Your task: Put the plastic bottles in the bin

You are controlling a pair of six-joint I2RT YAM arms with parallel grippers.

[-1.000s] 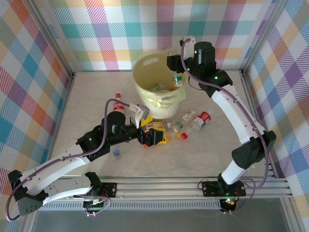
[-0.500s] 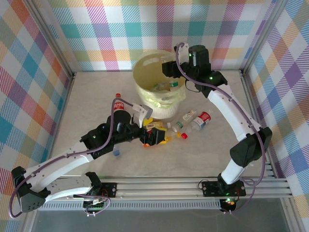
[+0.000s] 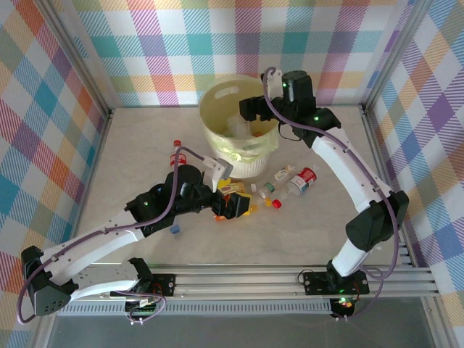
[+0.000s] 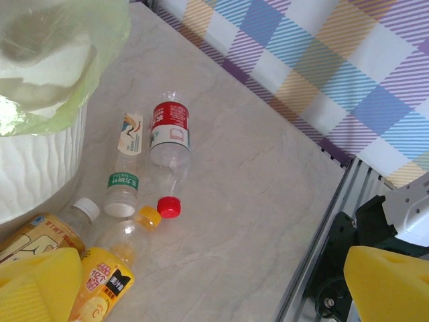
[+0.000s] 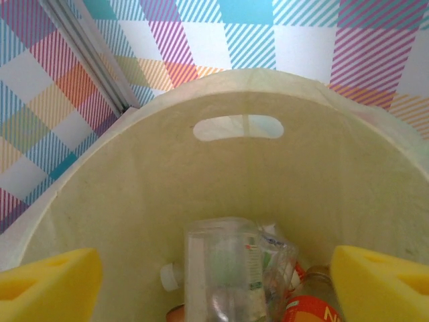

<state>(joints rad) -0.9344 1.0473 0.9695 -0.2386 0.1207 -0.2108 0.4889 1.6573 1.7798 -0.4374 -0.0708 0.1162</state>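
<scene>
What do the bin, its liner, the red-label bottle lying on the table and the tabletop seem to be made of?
The bin: pale yellow, matte moulded plastic, going by the clean handle cut-out. The liner: thin yellow-green plastic film, translucent and crinkled. The red-label bottle: clear glossy plastic; the table shows through it. The tabletop: pale, veined like marble, probably laminate or stone; cannot tell which.

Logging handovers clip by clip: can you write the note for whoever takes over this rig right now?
Left end effector: open, empty, low over the orange-drink bottles beside the bin.
Right end effector: open, above the bin, with a clear bottle below it inside.
Done: several bottles lie in the bin.
Left: the red-label bottle, the green-label bottle, the orange ones, and a lone bottle left of the bin, all lying on the table.
</scene>
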